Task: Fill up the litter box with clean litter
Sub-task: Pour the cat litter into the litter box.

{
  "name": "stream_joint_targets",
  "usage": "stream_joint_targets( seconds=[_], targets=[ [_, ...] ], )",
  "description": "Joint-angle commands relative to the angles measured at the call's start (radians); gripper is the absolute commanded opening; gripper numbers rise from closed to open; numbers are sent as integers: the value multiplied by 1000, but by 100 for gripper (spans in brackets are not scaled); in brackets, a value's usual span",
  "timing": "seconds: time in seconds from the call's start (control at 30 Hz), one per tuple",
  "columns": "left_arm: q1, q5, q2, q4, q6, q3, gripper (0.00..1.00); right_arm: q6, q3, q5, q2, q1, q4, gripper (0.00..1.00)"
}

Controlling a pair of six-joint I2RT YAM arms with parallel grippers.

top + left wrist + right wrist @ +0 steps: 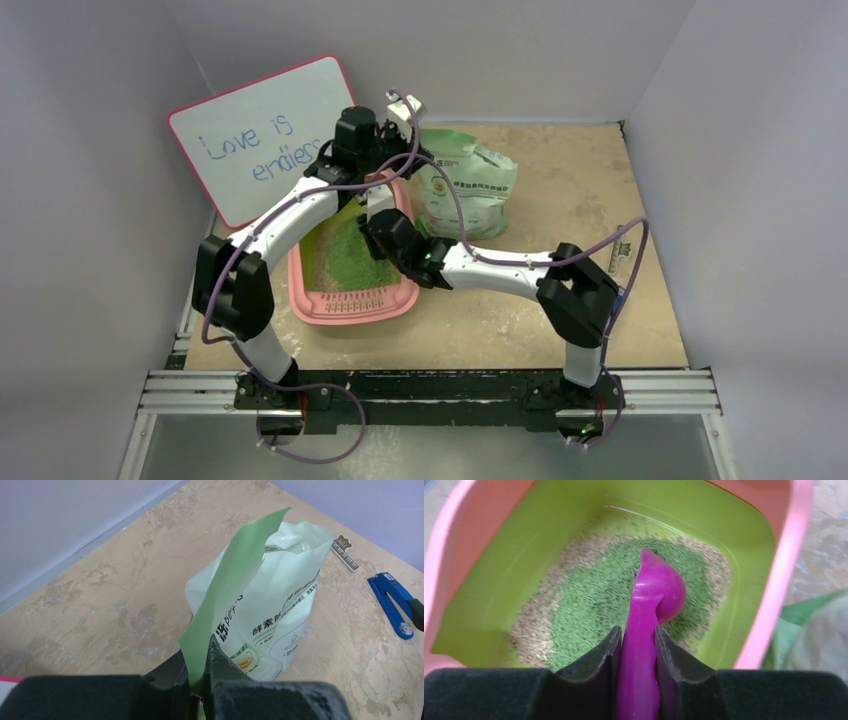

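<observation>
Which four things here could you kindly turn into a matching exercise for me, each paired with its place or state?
Things:
1. scoop
2. bag
3. whiteboard
4. litter box

Places or states:
A. propped at the back left
B. holds green litter
C. clamped in the right hand
D. top flap pinched by the left hand

Pairs: 1-C, 2-D, 3-A, 4-B
</observation>
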Motion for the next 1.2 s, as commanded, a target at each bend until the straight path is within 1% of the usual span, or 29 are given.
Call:
stream_joint_targets(
  seconds=[0.0,0.03,0.1,0.2,0.33,0.57,0.63,0.73,0.87,0.93,1.07,1.17],
  targets=[
    [-2,-34,-23,93,-3,31,0,18,84,-147,30,-8,100,0],
    [-2,-32,-22,96,-5,31,0,26,109,-198,50,-7,88,0],
    [-2,-31,-22,96,-5,30,0,35,137,-228,79,4,83,0],
    [-1,-25,-25,90,4,28,0,41,120,-276,84,14,125,0],
    [4,-29,-26,90,6,24,0,42,98,-424,59,13,126,0],
    [7,-9,-33,96,11,16,0,60,-64,-511,-104,14,80,0],
    [7,-3,-34,104,5,13,0,56,-86,-513,-143,13,9,0],
    [7,1,-36,106,2,10,0,63,-127,-428,-202,13,-86,0],
    [7,5,-37,106,2,10,0,86,-142,-263,-257,13,-273,0],
    [7,5,-39,108,3,6,0,80,-126,-166,-258,14,-333,0],
    [7,4,-42,113,-2,-1,0,99,-85,-16,-216,13,-382,0],
    [7,-1,-49,111,1,-5,0,118,-51,98,-187,13,-381,0]
  ],
)
